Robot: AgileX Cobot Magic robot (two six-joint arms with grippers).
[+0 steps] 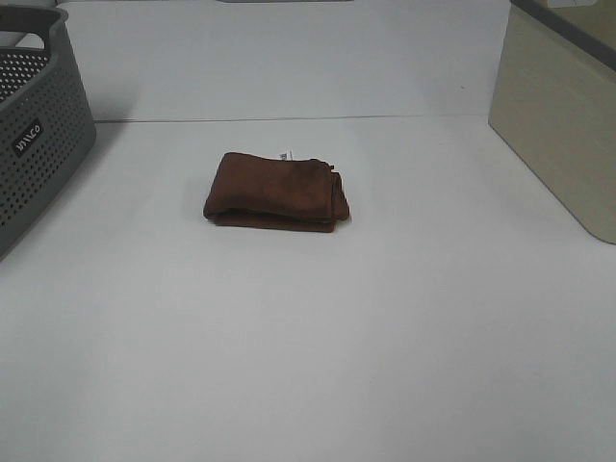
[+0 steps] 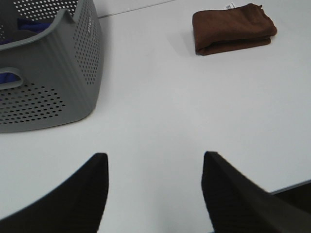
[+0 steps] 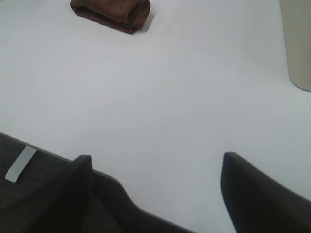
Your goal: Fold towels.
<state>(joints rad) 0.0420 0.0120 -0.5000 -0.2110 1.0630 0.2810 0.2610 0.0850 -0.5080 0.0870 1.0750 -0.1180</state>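
Centrally, the folded towel (image 1: 276,192) lies on the table (image 1: 308,346); left gripper (image 2: 154,187) and right gripper (image 3: 155,187) both hover spread, well apart from it.

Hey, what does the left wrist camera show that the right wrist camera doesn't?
Only the left wrist view shows the grey perforated basket with something blue inside, and the towel's white tag. Only the right wrist view shows the beige bin. Both show the folded reddish-brown towel lying on the white table, plus an open gripper.
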